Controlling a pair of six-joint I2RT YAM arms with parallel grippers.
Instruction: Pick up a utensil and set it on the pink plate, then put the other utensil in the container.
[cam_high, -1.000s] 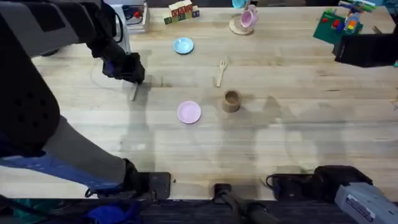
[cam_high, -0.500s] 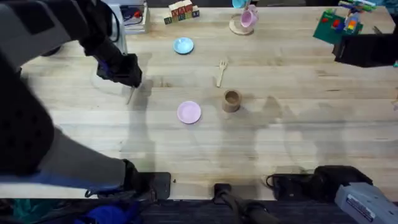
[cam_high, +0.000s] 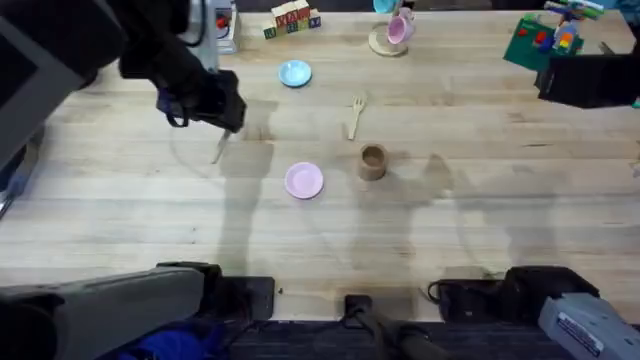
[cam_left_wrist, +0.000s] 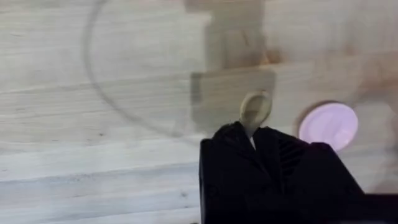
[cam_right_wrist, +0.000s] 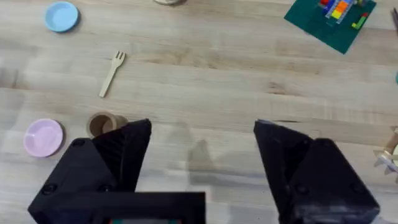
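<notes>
My left gripper covers most of the spoon: in my left wrist view only the rounded bowl sticks out past my fingers, the handle lost between them. From overhead just a thin pale sliver of the spoon pokes out under the gripper, too small to tell bowl from handle. My left arm's near section is a dark blur along the near left edge there. In my right wrist view the wooden cup is partly hidden behind my left finger, and the green board at the far right is cut by the far edge.
</notes>
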